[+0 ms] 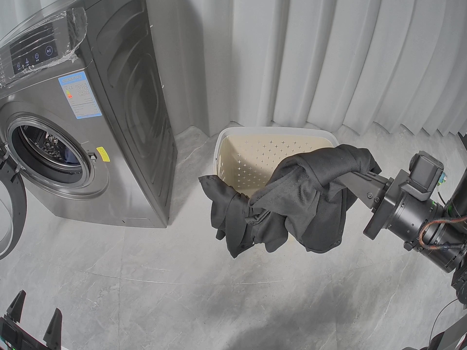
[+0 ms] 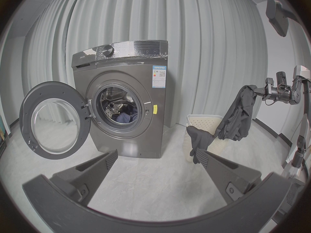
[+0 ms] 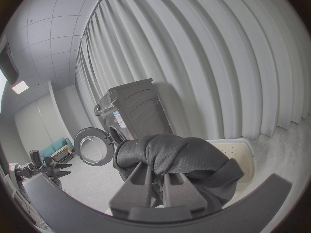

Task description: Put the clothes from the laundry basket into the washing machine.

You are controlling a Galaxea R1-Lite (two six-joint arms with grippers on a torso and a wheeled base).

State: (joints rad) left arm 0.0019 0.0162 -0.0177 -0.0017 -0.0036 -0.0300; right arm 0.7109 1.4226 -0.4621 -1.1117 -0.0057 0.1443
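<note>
R gripper (image 1: 357, 181), center-right in head view, clamped on dark garment (image 1: 301, 195), held above basket (image 1: 272, 131), prob. so cloth cleared rim; 1 sleeve (image 1: 228, 219) hung low. Washer (image 1: 121, 98) upper left, door (image 1: 9, 210) open for loading. L gripper (image 1: 35, 314) lower left, fingers apart, empty.

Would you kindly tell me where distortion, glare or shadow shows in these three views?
Head view: glare on the plastic film over the panel of the washing machine; the machine shadows the curtain behind it. Left wrist view: fisheye bows the curtain; corners go dark. Right wrist view: same bowing and dark corners.
</note>
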